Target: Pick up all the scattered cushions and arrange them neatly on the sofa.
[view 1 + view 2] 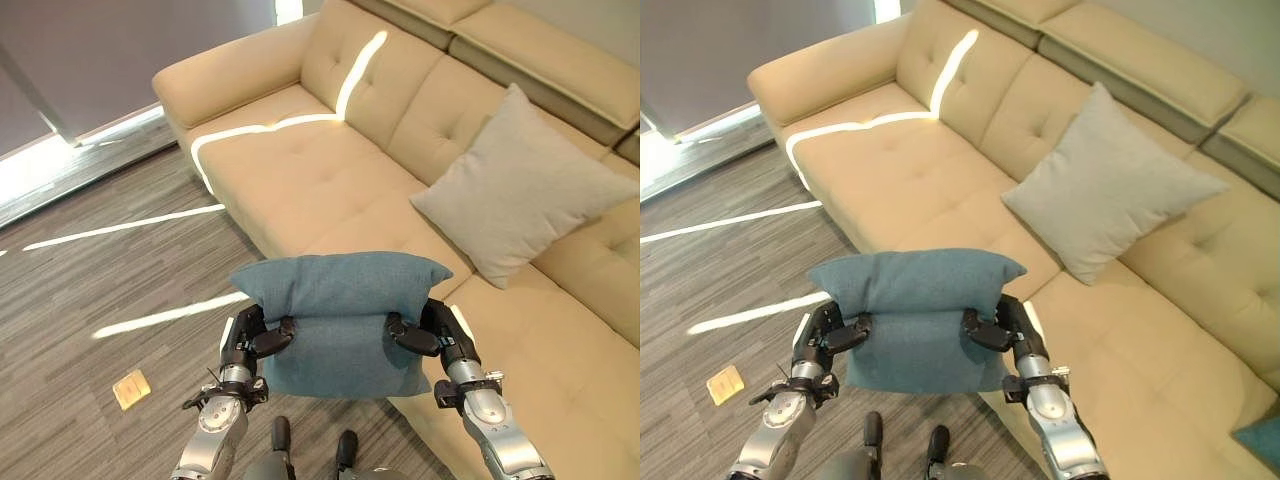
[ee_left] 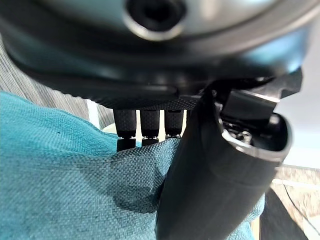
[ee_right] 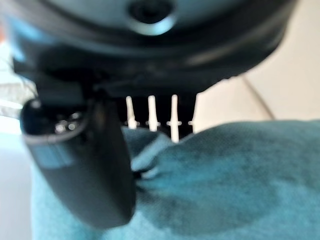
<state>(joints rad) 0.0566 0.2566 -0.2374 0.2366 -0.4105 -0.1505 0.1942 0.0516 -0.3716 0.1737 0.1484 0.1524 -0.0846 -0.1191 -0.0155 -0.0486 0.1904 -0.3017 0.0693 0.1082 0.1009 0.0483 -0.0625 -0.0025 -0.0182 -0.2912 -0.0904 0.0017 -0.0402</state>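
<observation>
before the sofa (image 1: 330,180), both hands pinch the blue cushion (image 1: 340,310)

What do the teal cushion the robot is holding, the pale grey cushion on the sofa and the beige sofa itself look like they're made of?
Teal cushion, pinched by the left hand and right hand: coarse woven fabric, matte; the weave shows in the wrist views.
Pale grey cushion: probably a similar woven cloth, matte, fine texture.
Beige sofa: smooth tufted upholstery with a soft sheen under the sunlight, possibly leather or faux leather; hard to tell.
</observation>
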